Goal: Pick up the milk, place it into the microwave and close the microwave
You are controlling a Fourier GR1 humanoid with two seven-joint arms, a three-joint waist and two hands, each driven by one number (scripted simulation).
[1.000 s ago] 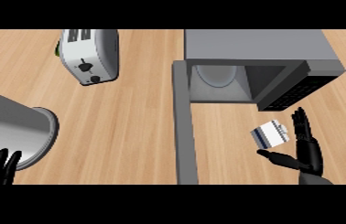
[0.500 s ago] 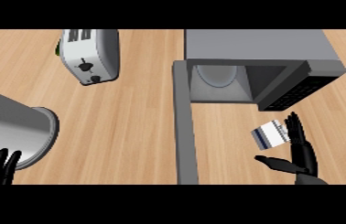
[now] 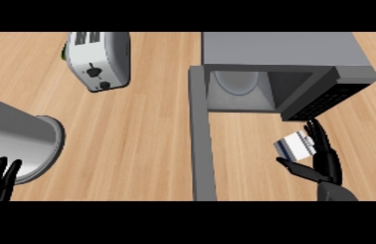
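The right hand [image 3: 323, 161], fingers straight and thumb spread, stands against the milk [image 3: 295, 145] on the wooden counter [image 3: 140, 138], just before the open microwave [image 3: 279, 73]. Its door [image 3: 201, 138] swings out to the left. The left hand [image 3: 7, 178] rests open at the lower-left edge.

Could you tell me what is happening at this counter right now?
The robot's right hand is at the milk carton, which stands on the wooden counter just in front of the open microwave. Its fingers are straight beside the carton and the thumb reaches past its near side, so nothing is gripped yet. The microwave door stands wide open. The left hand rests at the lower left edge beside a metal pot. A toaster sits at the back.
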